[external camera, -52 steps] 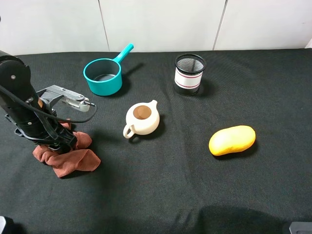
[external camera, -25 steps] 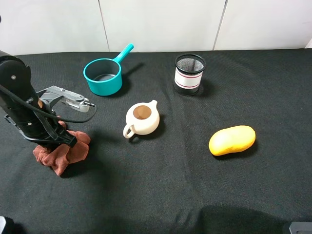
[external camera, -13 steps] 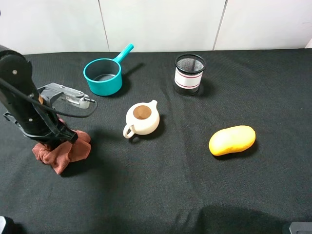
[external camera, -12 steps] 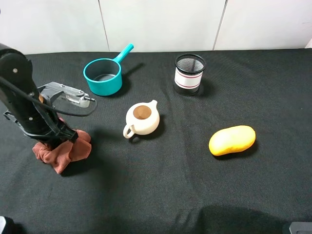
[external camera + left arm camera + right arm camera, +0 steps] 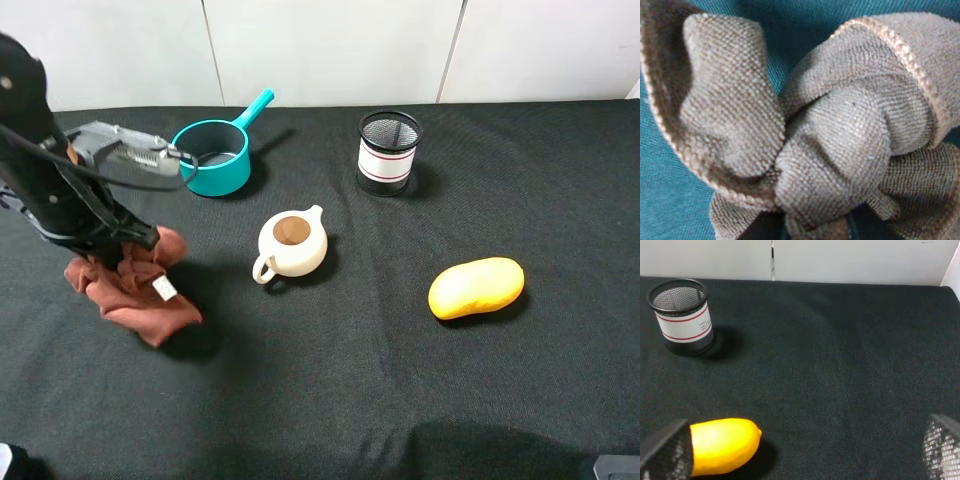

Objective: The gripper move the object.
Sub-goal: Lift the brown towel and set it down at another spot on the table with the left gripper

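Observation:
A rust-brown cloth [image 5: 135, 290] hangs bunched from my left gripper [image 5: 122, 252], which is shut on its upper part; its lower end reaches down toward the black table [image 5: 350, 380], and a small white tag shows on it. The arm hides the fingers from above. In the left wrist view the cloth [image 5: 815, 140] fills the frame in tight folds. My right gripper [image 5: 802, 452] is open and empty, well above the table near a yellow mango [image 5: 722, 445]. The mango also shows in the exterior view [image 5: 476, 287].
A cream teapot [image 5: 291, 243] stands right of the cloth. A teal saucepan [image 5: 212, 155] is at the back left, close behind the left arm. A black mesh pen cup [image 5: 389, 151] stands at the back middle and also shows in the right wrist view [image 5: 682, 316].
My left gripper has risen and moved toward the back with the cloth. The cloth has been drawn upward, with its tag showing.

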You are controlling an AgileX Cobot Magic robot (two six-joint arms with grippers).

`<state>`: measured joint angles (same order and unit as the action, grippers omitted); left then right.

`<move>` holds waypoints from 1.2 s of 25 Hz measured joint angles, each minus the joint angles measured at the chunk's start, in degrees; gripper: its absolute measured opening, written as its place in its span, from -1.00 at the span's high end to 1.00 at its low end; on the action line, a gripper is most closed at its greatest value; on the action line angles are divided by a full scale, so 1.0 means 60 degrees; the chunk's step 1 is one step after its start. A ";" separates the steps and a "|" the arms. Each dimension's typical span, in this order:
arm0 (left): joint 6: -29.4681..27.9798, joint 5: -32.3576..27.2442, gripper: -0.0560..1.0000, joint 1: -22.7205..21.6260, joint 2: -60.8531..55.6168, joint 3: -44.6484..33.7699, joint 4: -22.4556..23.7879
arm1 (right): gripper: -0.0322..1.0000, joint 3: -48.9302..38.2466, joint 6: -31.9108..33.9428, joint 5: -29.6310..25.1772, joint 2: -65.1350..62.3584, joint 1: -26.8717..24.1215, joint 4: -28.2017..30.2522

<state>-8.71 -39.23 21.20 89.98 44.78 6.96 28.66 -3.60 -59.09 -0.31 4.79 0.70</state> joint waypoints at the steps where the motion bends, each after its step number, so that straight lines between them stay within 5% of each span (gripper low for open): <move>1: -0.0029 -0.0147 0.64 0.0000 -0.0147 0.0077 0.0000 | -0.41 0.0000 0.0000 0.0000 0.0000 0.0000 0.0000; 30: -0.0369 -0.2291 0.64 0.0000 -0.2062 0.1711 -0.0238 | -0.41 0.0000 0.0000 0.0000 0.0000 0.0000 0.0000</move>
<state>-10.93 -52.97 21.20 77.61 55.04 5.53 28.66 -3.60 -59.09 -0.31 4.79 0.70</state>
